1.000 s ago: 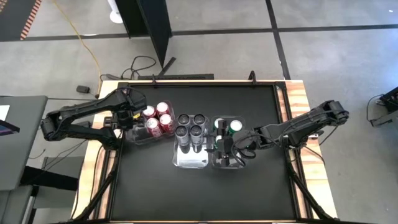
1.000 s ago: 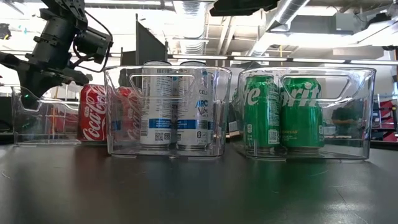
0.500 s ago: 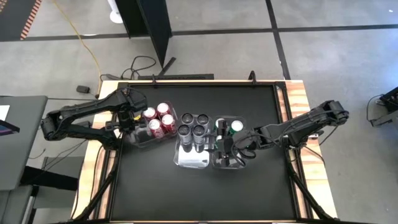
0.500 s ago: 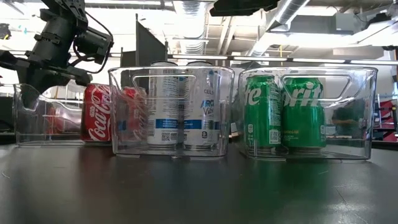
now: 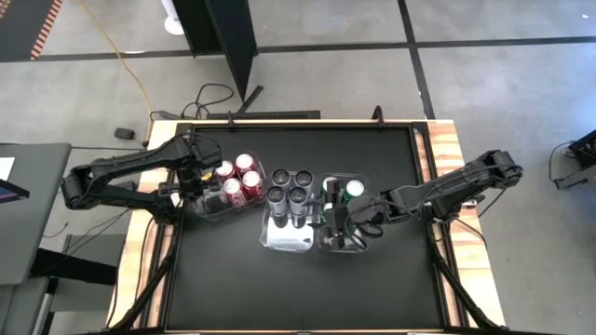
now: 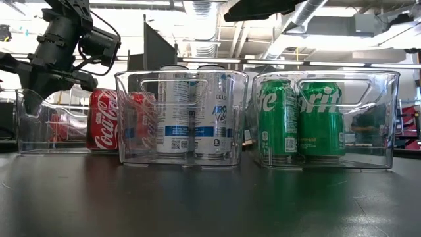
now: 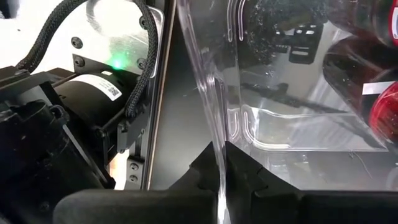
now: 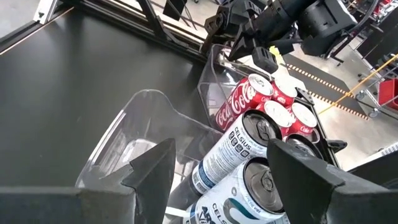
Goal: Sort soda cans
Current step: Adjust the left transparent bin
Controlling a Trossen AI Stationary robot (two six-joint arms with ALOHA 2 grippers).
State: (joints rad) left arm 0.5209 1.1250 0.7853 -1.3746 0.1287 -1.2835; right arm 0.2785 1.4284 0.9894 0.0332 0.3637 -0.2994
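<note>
Three clear bins stand in a row on the black table. The left bin (image 5: 207,203) holds red soda cans (image 5: 235,177). The middle bin (image 5: 284,238) holds silver cans (image 5: 289,186). The right bin (image 6: 378,118) holds green cans (image 6: 299,118). My left gripper (image 7: 221,171) is shut on the left bin's left end wall; in the high view my left gripper (image 5: 193,182) is over that end. My right gripper (image 5: 333,221) hovers open above the right bin's near part. In its wrist view my right gripper (image 8: 217,171) faces the silver cans (image 8: 249,146) and holds nothing. My left gripper pinches the left bin's thin end wall (image 7: 211,112) at its upper rim. One finger is inside the bin and the other outside. The fingers come from above, pointing down. The bin stands on the table on its bottom, upright.
The three bins stand side by side, close together. In front of them the black table top (image 5: 298,288) runs to the near edge. Wooden side rails (image 5: 447,149) border the table, and cables (image 5: 209,98) lie on the floor beyond its far edge.
My left gripper has rolled a little about its own axis while staying shut on the bin wall. The left bin with its red cans has slid slightly toward the table's right, and the middle bin has shifted the same way. My right arm has kept still.
</note>
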